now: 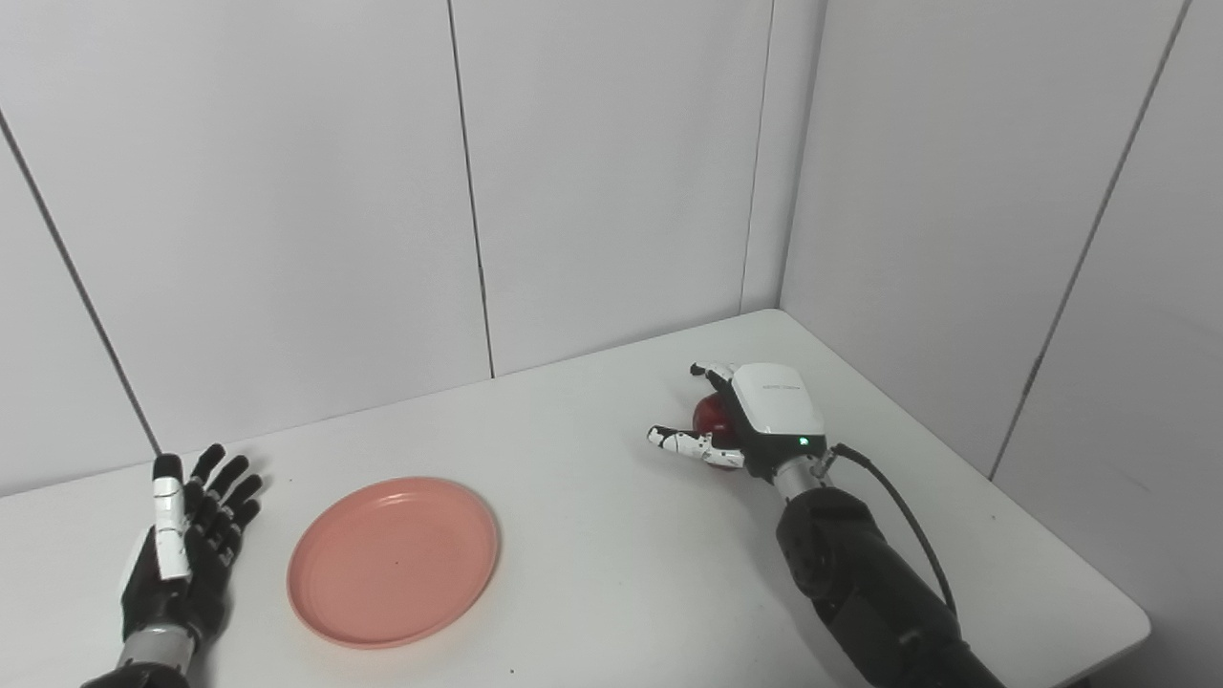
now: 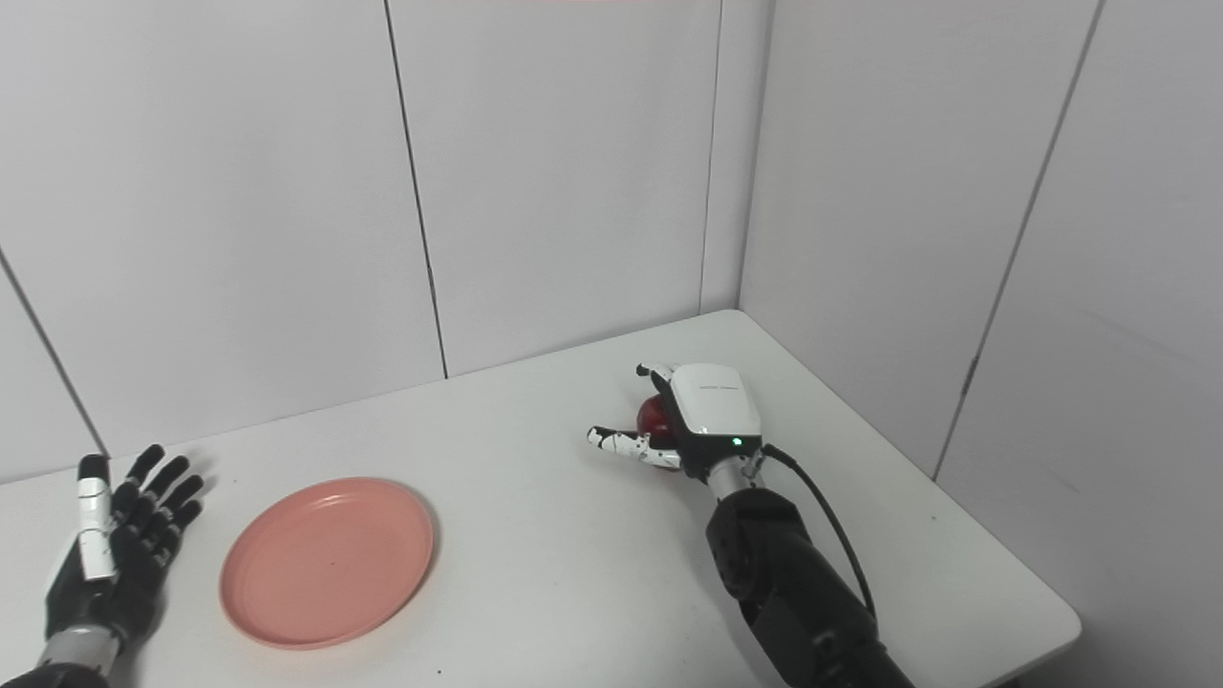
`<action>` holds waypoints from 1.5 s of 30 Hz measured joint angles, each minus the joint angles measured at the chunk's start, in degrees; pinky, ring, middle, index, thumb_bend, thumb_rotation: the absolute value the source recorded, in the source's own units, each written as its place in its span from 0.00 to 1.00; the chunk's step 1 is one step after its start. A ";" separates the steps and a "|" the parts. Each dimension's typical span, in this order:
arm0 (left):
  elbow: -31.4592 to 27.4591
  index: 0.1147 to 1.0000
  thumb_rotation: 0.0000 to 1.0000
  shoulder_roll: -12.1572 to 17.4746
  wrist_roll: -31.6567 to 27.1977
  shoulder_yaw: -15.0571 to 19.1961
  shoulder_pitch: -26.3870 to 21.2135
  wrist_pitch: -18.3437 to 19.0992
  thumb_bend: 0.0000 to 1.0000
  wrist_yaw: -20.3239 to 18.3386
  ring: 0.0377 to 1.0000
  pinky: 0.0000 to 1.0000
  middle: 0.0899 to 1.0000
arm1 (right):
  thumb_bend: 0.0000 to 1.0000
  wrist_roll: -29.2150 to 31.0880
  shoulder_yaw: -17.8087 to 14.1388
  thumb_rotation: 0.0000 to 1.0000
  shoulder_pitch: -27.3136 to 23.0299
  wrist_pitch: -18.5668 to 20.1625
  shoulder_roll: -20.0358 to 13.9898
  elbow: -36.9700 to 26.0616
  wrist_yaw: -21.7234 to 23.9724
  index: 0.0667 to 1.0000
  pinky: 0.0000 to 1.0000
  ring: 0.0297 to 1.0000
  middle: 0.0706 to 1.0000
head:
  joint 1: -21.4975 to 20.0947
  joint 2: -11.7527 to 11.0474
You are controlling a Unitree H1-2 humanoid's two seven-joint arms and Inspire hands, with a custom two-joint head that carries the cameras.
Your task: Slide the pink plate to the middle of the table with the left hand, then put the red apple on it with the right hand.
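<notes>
The pink plate (image 1: 394,562) lies flat on the white table (image 1: 592,535), left of the middle and near the front. My left hand (image 1: 186,545) rests open just left of the plate, fingers spread, a small gap between them. The red apple (image 1: 710,417) sits on the table at the right rear, mostly hidden behind my right hand (image 1: 755,416). That hand cups the apple from the right: its fingers (image 1: 709,371) curl over the far side, while the thumb (image 1: 680,442) sticks out to the left, not pressed on the fruit.
White wall panels close the table at the back and along the right side, meeting in a corner (image 1: 779,306) just behind the apple. The table's front right corner (image 1: 1137,626) is rounded. A black cable (image 1: 903,516) runs along my right forearm.
</notes>
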 measured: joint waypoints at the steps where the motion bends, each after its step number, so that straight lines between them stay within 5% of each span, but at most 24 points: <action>1: 0.19 0.92 1.00 0.03 0.02 -0.03 -0.04 -0.03 0.70 0.00 0.90 0.94 0.91 | 0.78 0.11 0.13 1.00 -0.09 0.00 0.00 0.49 -0.12 0.77 0.73 0.78 0.78 | 0.00 0.00; 17: -0.85 0.91 1.00 -0.02 0.15 -0.05 0.20 0.91 0.70 0.12 0.89 0.93 0.90 | 0.78 0.97 1.37 1.00 -1.58 0.01 -0.57 3.05 -1.08 0.78 0.72 0.77 0.78 | 0.53 0.18; 21: -0.88 0.90 1.00 -0.01 0.17 -0.11 0.20 0.91 0.70 0.12 0.90 0.94 0.91 | 0.77 1.05 1.42 1.00 -1.57 0.01 -0.58 3.06 -1.37 0.76 0.59 0.67 0.72 | 0.62 0.18; 24: -0.89 0.90 1.00 -0.02 0.17 -0.11 0.21 0.91 0.69 0.12 0.89 0.94 0.91 | 0.70 1.10 1.48 0.87 -1.58 0.01 -0.58 3.02 -1.69 0.69 0.40 0.49 0.59 | 0.62 0.35; 32: -1.49 0.91 1.00 -0.03 0.22 -0.30 0.49 1.17 0.71 0.26 0.90 0.93 0.91 | 0.62 1.15 1.86 0.57 -1.96 1.16 -0.58 2.96 -1.47 0.53 0.27 0.33 0.40 | 0.79 0.62; 45: -4.26 0.89 1.00 -0.15 0.25 -0.41 1.53 3.54 0.71 0.49 0.88 0.91 0.89 | 0.61 2.23 3.42 0.53 -3.02 2.29 -1.24 4.47 -1.67 0.54 0.27 0.32 0.38 | 0.88 1.05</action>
